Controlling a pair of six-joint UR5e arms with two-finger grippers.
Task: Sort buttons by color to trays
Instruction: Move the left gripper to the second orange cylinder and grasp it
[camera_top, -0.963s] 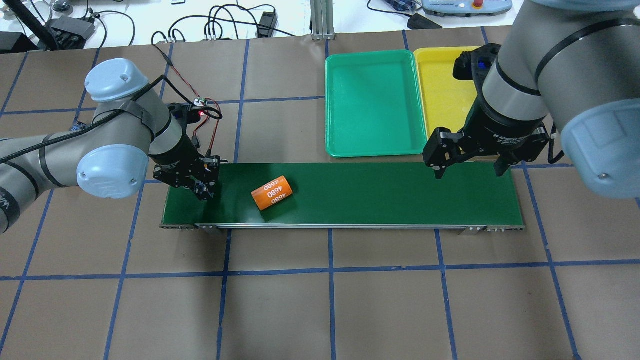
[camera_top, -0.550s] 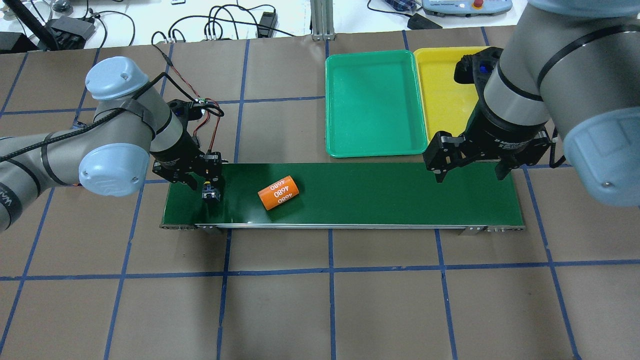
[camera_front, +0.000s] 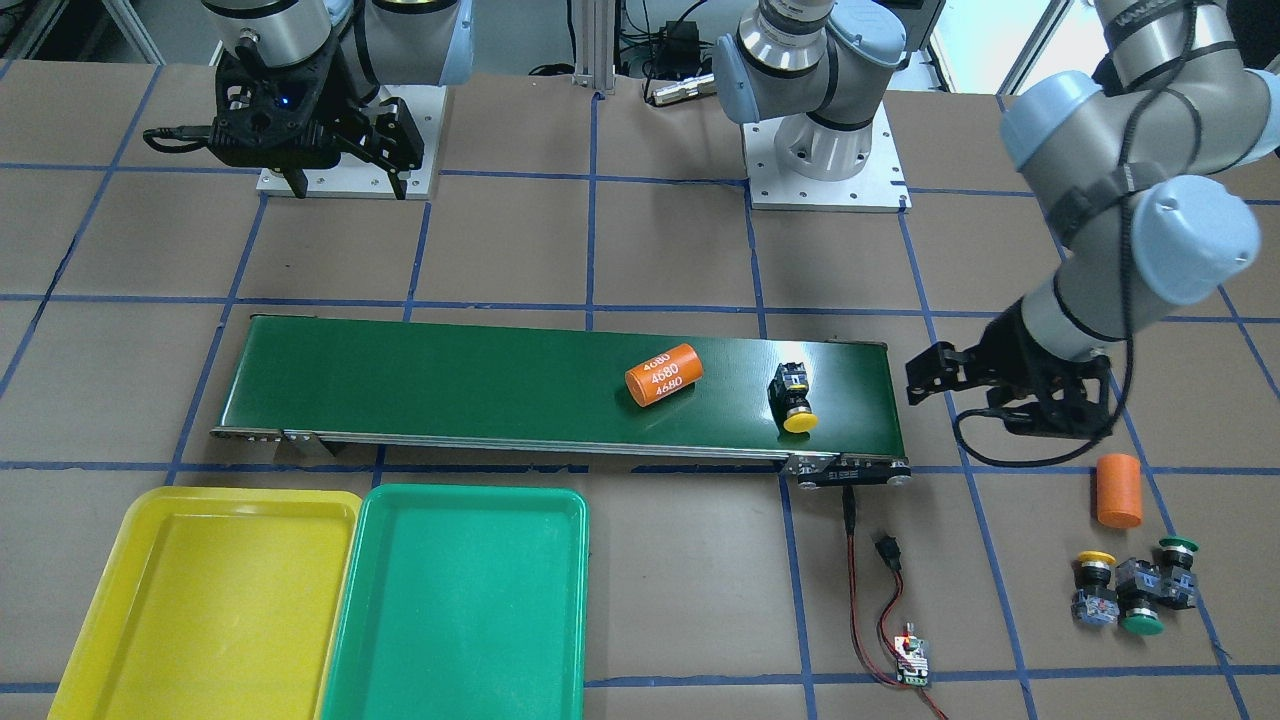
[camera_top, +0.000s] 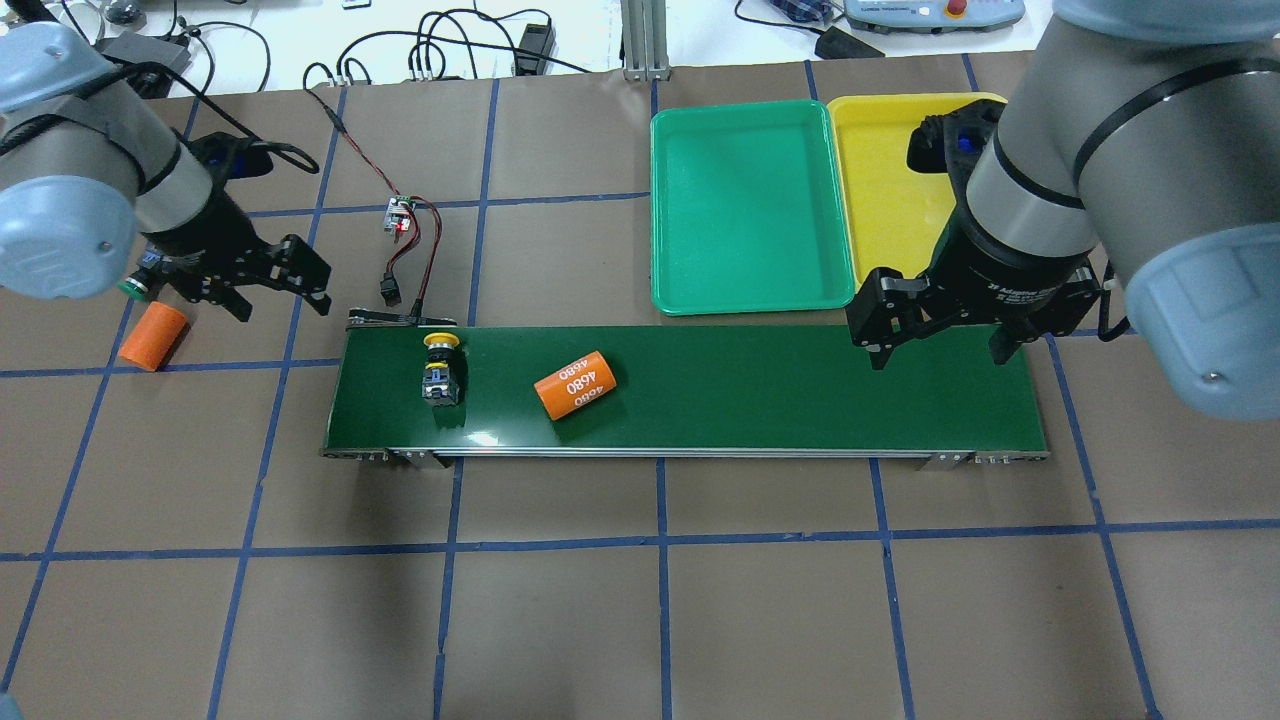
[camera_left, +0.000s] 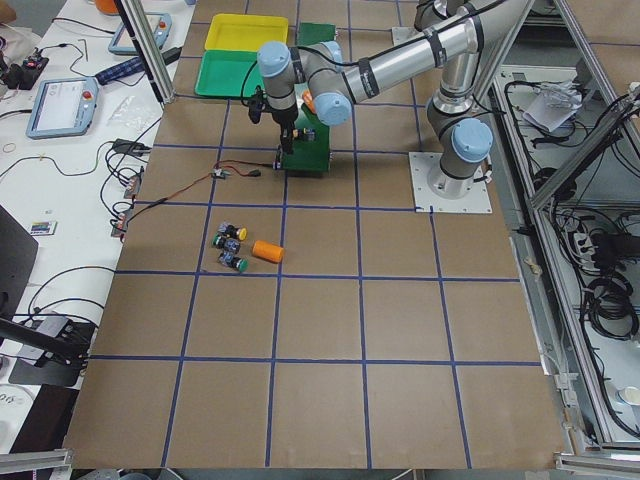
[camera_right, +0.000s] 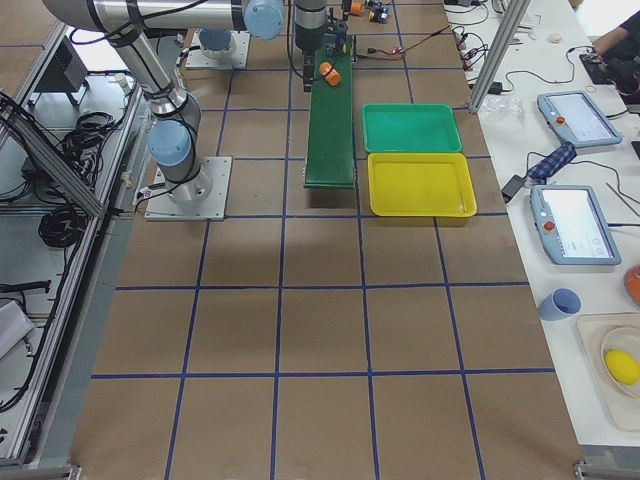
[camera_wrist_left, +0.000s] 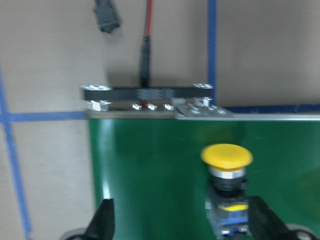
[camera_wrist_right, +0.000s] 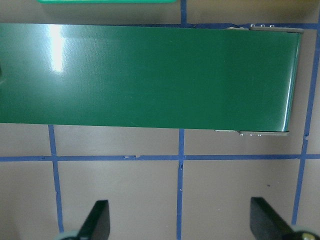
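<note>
1. Got left gripper (camera_top: 283, 305) spread, empty, just off the belt's (camera_top: 750, 390) left end.
2. Got right gripper (camera_top: 940, 355) splayed too, over its right end.
3. Spotted one yellow button (camera_top: 441, 365) lying on the belt.
4. Sitting on a brown-paper table (camera_top: 760, 600), blue tape grid.

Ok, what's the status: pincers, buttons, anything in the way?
Left pincer open, empty, beside the belt. Right pincer open near its other end. Yellow button lies on belt; green tray, yellow tray empty. Orange cylinder on belt between them.

Four buttons (camera_front: 791, 396) (camera_front: 1093, 590) (camera_front: 1177, 575) (camera_front: 1137, 603), two trays (camera_front: 200, 600) (camera_front: 460, 600), two orange cylinders (camera_front: 663, 374) (camera_front: 1119, 490)
</note>
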